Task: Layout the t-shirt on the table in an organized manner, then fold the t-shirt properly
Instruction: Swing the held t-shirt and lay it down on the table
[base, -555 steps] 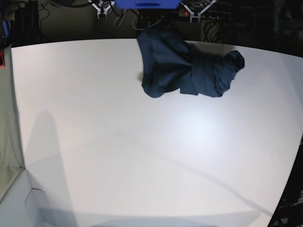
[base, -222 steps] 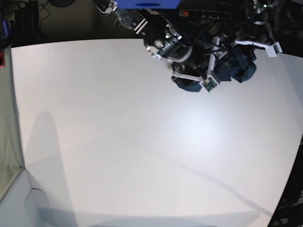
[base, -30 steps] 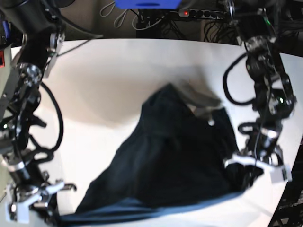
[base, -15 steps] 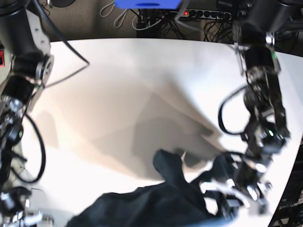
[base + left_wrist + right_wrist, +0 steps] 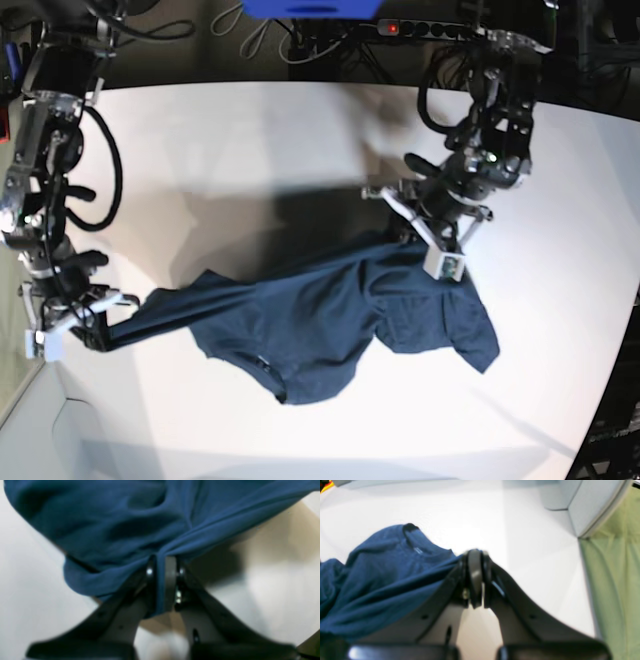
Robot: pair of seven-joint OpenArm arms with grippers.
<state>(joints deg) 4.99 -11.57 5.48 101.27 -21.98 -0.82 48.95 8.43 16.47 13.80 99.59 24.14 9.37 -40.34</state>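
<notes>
One t-shirt (image 5: 320, 320) of soft, wrinkled navy cloth hangs stretched between two grippers above the matte white table (image 5: 250, 140). At base-view left, the right gripper (image 5: 85, 335) pinches one edge; its fingertips are hidden by fabric. At right, the left gripper (image 5: 420, 232) clamps a bunched fold. Both wrist views are blurred.

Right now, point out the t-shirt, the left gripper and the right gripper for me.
t-shirt (image 5: 320, 320), base view, middle of the cloth stretched between the arms.
left gripper (image 5: 161, 566), left wrist view, fingertips pinching a cloth fold.
right gripper (image 5: 475, 555), right wrist view, closed fingertips at the shirt's edge.
</notes>
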